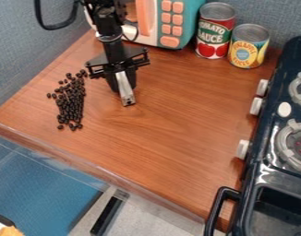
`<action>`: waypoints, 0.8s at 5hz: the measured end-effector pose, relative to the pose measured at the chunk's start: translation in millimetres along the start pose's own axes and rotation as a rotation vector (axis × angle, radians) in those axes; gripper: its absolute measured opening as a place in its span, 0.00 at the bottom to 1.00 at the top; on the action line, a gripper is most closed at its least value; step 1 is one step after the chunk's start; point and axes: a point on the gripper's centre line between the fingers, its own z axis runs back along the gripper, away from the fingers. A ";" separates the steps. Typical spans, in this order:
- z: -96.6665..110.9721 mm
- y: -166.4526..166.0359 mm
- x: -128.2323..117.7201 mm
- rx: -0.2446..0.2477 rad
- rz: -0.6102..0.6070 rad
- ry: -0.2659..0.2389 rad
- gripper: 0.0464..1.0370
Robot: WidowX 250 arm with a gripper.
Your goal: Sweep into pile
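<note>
Dozens of small black beans [70, 105] lie on the wooden counter [159, 147] at the left of the frame, bunched in a long loose heap with a few strays round its edges. Just right of them, the black gripper [121, 83] hangs down, a pale grey strip [125, 90] slanting at its front; whether it's clenched or released, I can't tell. Two cans [215, 32] stand together at the upper right.
</note>
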 end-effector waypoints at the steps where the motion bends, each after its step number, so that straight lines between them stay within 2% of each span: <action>1: 2.7 20.3 -2.7 0.004 0.035 0.009 0.34; 3: 5.3 40.9 -11.0 -0.019 0.042 0.019 0.34; 4: 7.2 51.3 -14.3 -0.015 0.046 0.015 0.34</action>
